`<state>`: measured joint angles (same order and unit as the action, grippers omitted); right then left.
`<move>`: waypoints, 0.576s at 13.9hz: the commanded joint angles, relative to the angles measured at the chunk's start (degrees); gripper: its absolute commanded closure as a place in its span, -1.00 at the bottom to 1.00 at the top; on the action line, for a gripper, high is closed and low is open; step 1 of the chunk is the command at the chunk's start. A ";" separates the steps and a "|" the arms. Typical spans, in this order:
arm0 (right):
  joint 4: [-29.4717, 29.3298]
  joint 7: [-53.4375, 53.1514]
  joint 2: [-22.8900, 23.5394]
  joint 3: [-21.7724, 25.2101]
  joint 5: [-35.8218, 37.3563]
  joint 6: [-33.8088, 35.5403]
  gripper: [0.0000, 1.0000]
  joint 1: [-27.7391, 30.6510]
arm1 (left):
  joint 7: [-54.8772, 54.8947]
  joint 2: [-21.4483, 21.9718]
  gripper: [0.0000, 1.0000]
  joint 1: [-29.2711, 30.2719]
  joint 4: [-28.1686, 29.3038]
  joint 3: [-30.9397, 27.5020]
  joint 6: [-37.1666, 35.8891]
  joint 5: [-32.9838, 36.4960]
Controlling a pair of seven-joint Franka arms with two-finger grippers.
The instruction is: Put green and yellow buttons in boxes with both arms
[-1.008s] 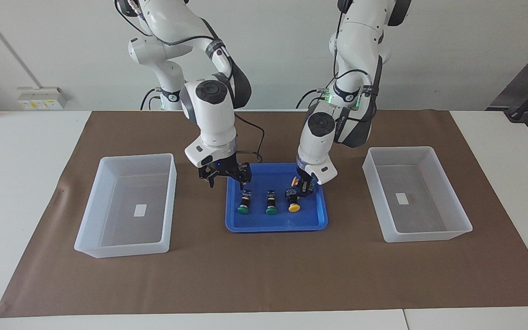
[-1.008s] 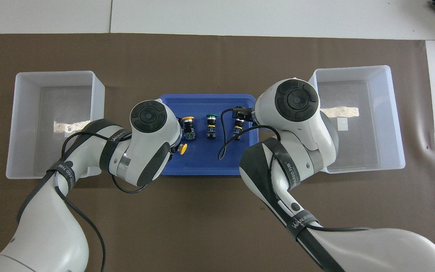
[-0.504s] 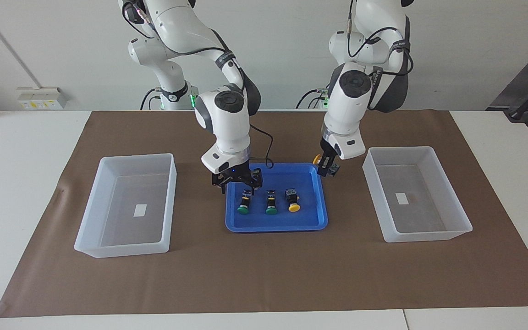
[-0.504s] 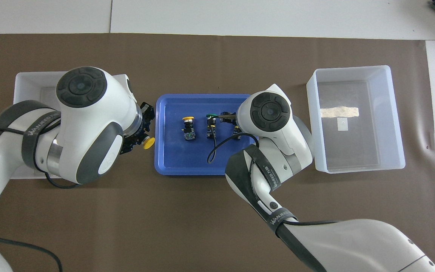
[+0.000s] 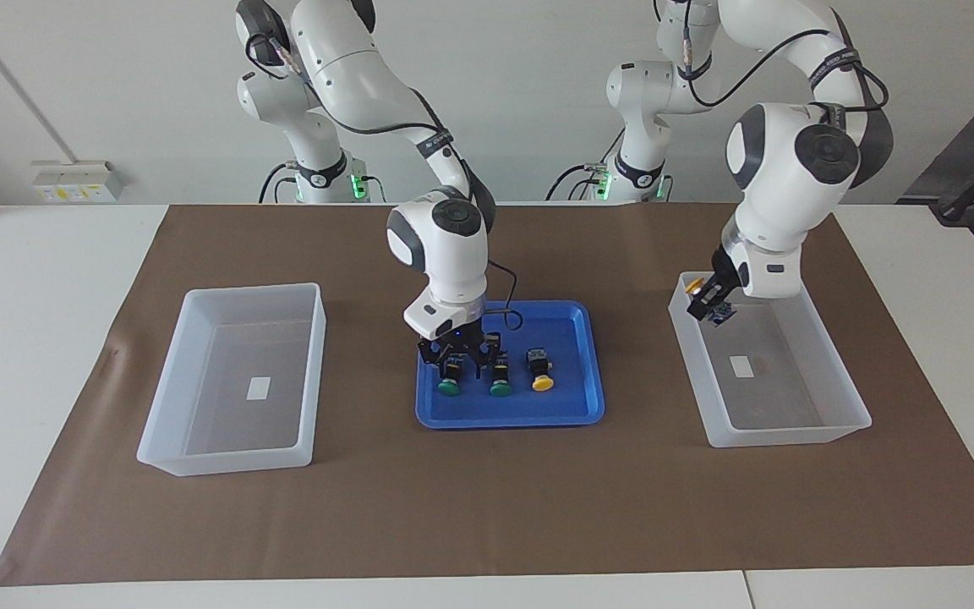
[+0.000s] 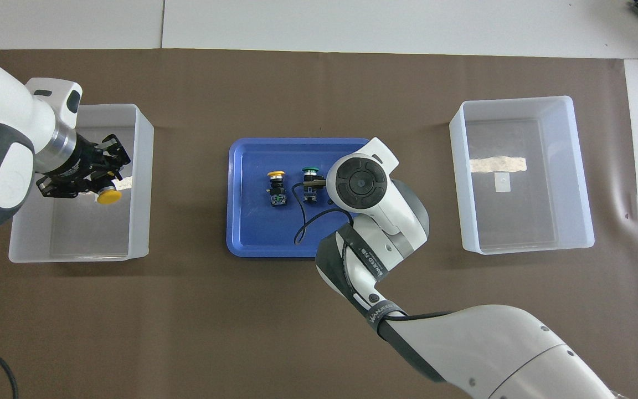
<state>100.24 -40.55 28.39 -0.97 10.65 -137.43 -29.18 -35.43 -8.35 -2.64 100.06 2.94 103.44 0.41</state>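
Observation:
My left gripper (image 5: 707, 303) hangs over the box (image 5: 791, 397) at the left arm's end of the table, shut on a yellow button (image 5: 695, 288). The overhead view shows that yellow cap (image 6: 108, 195) under the left gripper (image 6: 97, 185), above the box (image 6: 75, 238). My right gripper (image 5: 456, 359) is down in the blue tray (image 5: 571, 406) at a green button (image 5: 448, 386). Beside that one lie a second green button (image 5: 500, 387) and a yellow button (image 5: 543, 382). From overhead the right wrist hides its gripper and one green button. The box (image 5: 225, 406) at the right arm's end holds no button.
The blue tray (image 6: 247, 233) sits mid-table on a brown mat, between the two boxes. The right arm's black cable (image 6: 302, 224) loops over the tray floor. Each box has a small white sticker on its base.
The left arm lifted a yellow button out of the tray and swung it over its box. The right gripper moved along the tray and came down at the green button.

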 commanded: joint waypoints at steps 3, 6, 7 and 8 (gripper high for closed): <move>0.31 -1.28 -0.01 0.00 1.66 0.06 1.00 0.08 | 22.83 5.44 1.00 6.94 17.93 0.49 21.74 -0.58; -0.57 -0.41 -1.40 0.00 1.66 1.63 1.00 1.13 | 31.02 4.14 1.00 7.38 20.88 0.40 26.02 -0.50; -1.01 -0.06 -2.72 0.00 1.57 3.03 1.00 2.10 | 32.34 3.26 1.00 7.38 20.88 0.40 26.11 -0.41; -0.93 0.90 -4.12 -0.09 1.57 4.00 1.00 3.67 | 33.23 2.82 1.00 7.30 21.49 0.48 26.28 -0.32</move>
<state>99.27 -40.53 27.53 -0.55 10.72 -136.19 -28.23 -5.29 -6.51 4.34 119.39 3.08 128.27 0.36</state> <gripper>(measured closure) 0.683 0.577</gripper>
